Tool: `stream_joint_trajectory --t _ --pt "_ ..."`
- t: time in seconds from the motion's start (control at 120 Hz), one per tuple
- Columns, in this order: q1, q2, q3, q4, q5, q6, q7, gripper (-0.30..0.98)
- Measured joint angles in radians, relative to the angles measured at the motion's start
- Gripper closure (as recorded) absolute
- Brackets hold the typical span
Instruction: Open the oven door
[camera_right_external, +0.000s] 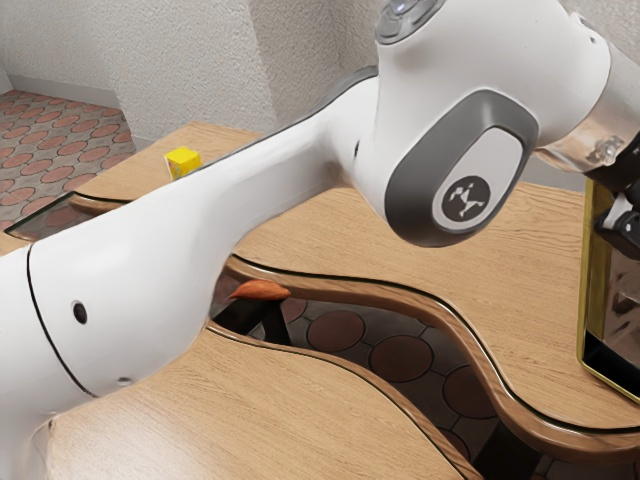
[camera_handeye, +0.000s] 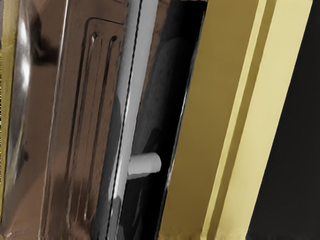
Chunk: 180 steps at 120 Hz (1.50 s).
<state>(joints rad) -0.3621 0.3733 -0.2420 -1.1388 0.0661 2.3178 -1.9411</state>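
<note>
At the exterior view's right edge, my gripper (camera_right_external: 622, 222) is partly cut off, over the front side of the yellow-framed oven (camera_right_external: 594, 280). In the wrist view the oven's gold frame (camera_handeye: 215, 115) runs beside a black strip. Next to that strip lies the long grey bar of the door handle (camera_handeye: 131, 75), with a short round post (camera_handeye: 145, 165) joining it. Beyond the bar is a shiny brown panel (camera_handeye: 57, 150) with grooves. How my gripper stands against the handle is hidden, and whether the door is ajar cannot be told.
A small yellow block (camera_right_external: 183, 162) sits on the wooden table (camera_right_external: 400, 262), toward its far left corner in the exterior view. An orange-brown object (camera_right_external: 260, 290) shows by the curved gap between the tabletops. The arm spans the view above the table.
</note>
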Motion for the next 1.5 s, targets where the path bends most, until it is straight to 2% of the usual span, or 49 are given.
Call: stream_joint_trajectory --t 0.1,0.183,0.35,0.492,0.625,0.9,1.083,1.5 --pt "-0.023 -0.104 0.007 -0.129 0.050 0.019 -0.066 0.00" --pt "-0.043 -0.135 0.010 -0.179 0.093 0.029 -0.114 0.00" --pt "-0.076 -0.117 0.010 -0.200 0.131 0.040 -0.192 0.00" --pt "-0.089 -0.093 0.010 -0.200 0.232 0.044 -0.241 0.00" --pt "-0.082 -0.068 0.010 -0.182 0.275 0.046 -0.274 0.00" --pt "-0.082 -0.013 0.010 -0.142 0.295 0.047 -0.316 0.00" --pt "-0.078 -0.018 0.019 -0.191 0.276 0.051 -0.336 0.00" --pt "-0.121 -0.413 0.068 -0.671 0.263 0.053 -0.406 0.01"
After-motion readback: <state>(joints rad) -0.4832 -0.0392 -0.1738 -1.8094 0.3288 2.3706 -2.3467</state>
